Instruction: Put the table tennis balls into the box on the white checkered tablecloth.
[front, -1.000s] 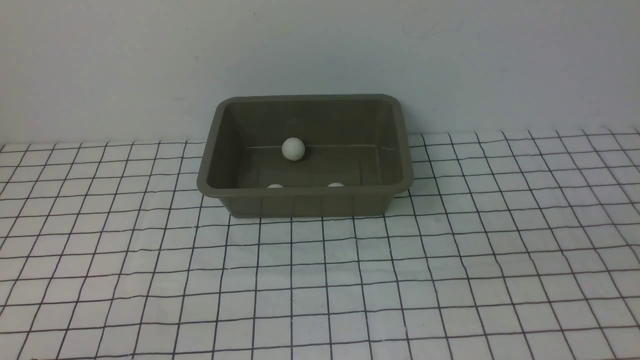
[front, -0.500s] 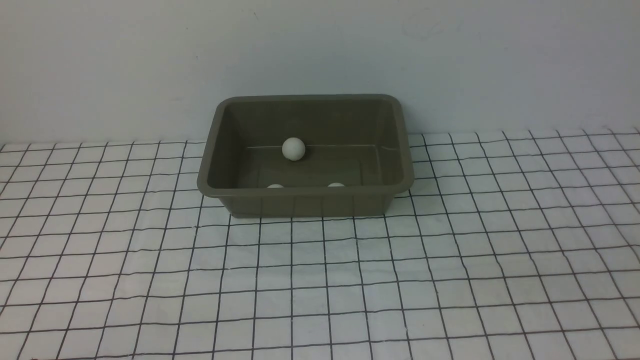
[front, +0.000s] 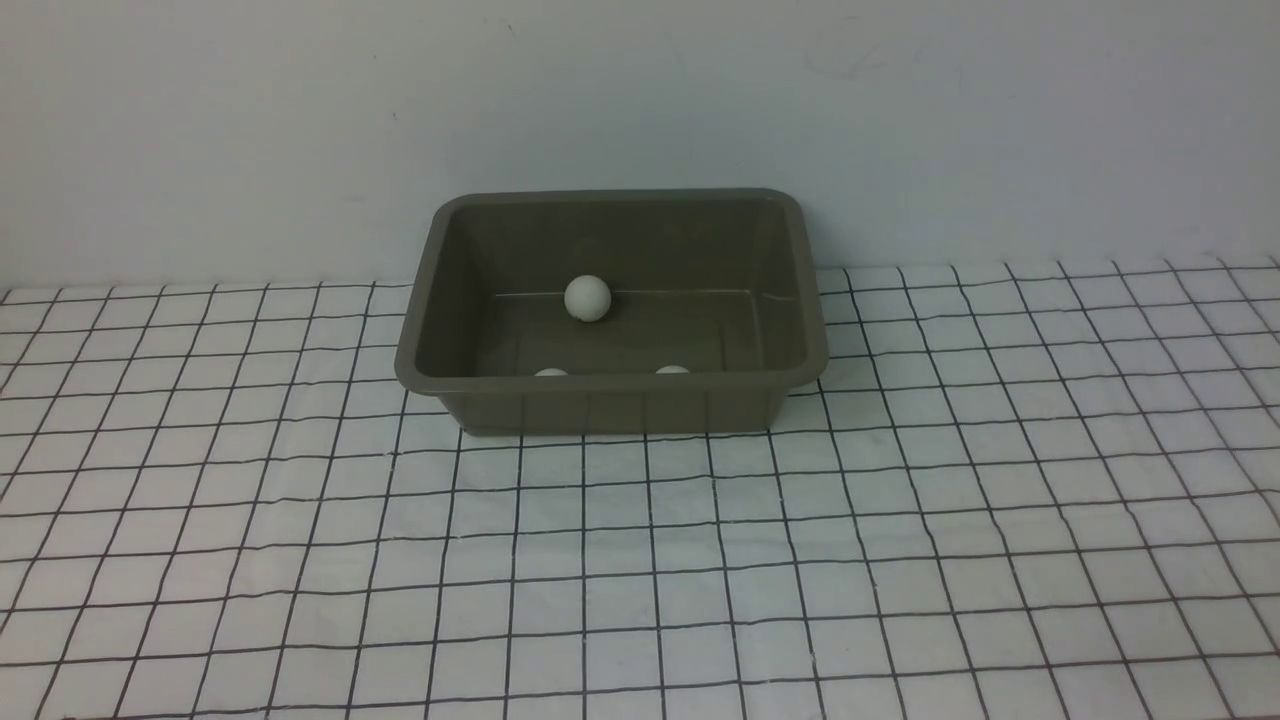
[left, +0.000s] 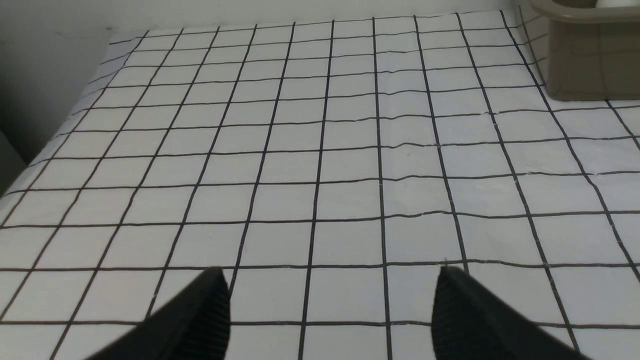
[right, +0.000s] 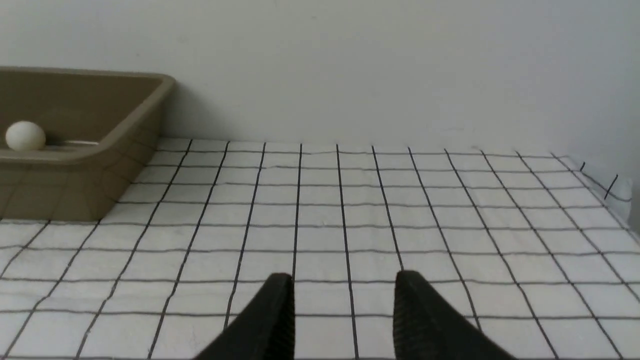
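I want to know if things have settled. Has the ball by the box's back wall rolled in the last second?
No. The ball sits at the same spot against the seam along the back wall of the box.

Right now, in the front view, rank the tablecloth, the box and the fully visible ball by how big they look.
1. white checkered tablecloth
2. box
3. ball, by far the smallest
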